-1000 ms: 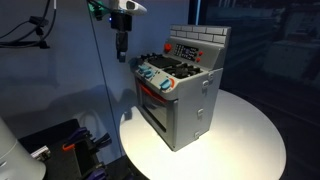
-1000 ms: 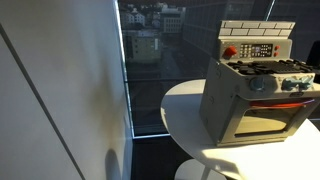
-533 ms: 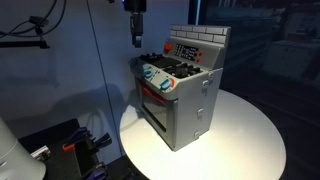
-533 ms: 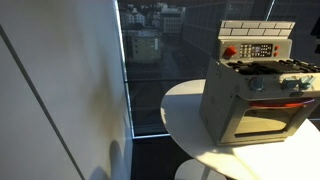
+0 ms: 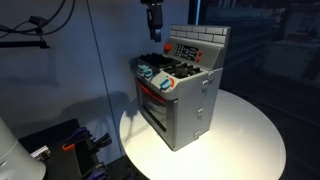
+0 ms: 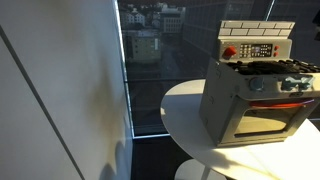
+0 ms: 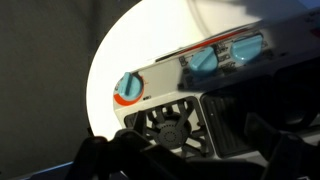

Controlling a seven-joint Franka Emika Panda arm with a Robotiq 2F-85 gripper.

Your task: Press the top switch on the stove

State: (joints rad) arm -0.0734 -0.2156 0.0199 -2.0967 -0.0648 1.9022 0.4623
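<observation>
The stove point(image 5: 180, 95) is a small grey toy with black burners, teal knobs and a brick-patterned back, and it stands on a round white table point(image 5: 245, 135). Its grey back panel point(image 5: 186, 49) holds tiny pale bars, and the top switch point(image 5: 187, 45) is the uppermost. The stove point(image 6: 255, 95) and its panel point(image 6: 258, 50) also show from the front. My gripper point(image 5: 153, 30) hangs fingers-down above the stove's rear left corner, left of the panel and clear of it. It is wide open, holding nothing. The wrist view looks down on a burner point(image 7: 170, 125) and the knobs point(image 7: 205, 60).
A dark window and wall stand behind the stove. Cables hang by the wall, and dark equipment point(image 5: 70, 140) sits low beside the table. A white wall point(image 6: 60, 90) fills one side of an exterior view. The table edge point(image 6: 175, 110) curves close to the stove's side.
My gripper has moved sideways from well left of the stove to just above its rear left corner, closer to the grey panel. The stove has not moved.
</observation>
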